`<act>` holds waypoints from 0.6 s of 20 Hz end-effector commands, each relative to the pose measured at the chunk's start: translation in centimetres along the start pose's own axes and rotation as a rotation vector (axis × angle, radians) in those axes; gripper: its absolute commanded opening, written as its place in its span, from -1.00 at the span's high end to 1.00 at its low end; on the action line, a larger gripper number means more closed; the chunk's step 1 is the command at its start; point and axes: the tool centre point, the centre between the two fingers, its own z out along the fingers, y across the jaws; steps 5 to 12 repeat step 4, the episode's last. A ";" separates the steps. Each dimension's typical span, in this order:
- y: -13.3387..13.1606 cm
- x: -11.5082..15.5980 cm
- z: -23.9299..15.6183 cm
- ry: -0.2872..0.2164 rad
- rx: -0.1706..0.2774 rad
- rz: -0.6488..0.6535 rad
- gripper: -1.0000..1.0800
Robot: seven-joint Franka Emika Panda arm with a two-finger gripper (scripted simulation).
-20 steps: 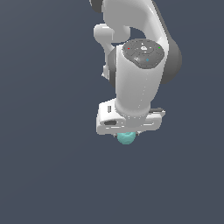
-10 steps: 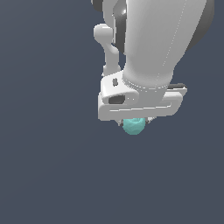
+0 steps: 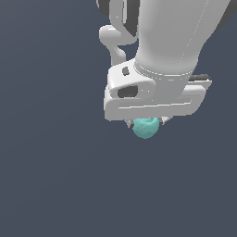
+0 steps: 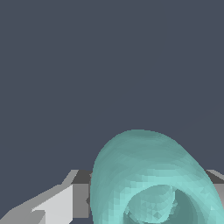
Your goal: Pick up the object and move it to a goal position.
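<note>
The object [image 3: 146, 127] is a small teal rounded blob, showing just under the white hand of the arm in the exterior view. My gripper [image 3: 146, 123] is shut on it; the hand's body hides most of the fingers there. In the wrist view the object [image 4: 148, 175] looms large and close, with a ring-like hollow facing the camera, and grey-white fingers [image 4: 57, 203] flank it on either side.
The white arm [image 3: 171, 41] fills the upper part of the exterior view, very near the camera. Around it I see only a plain dark grey-blue background.
The arm with the teal object in its grip has come closer to the exterior camera, growing larger and shifting slightly toward that view's right. The grip stays the same.
</note>
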 end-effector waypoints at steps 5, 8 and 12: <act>0.0 0.1 -0.3 -0.001 0.000 0.000 1.00; 0.0 0.1 -0.3 -0.001 0.000 0.000 1.00; 0.0 0.1 -0.3 -0.001 0.000 0.000 1.00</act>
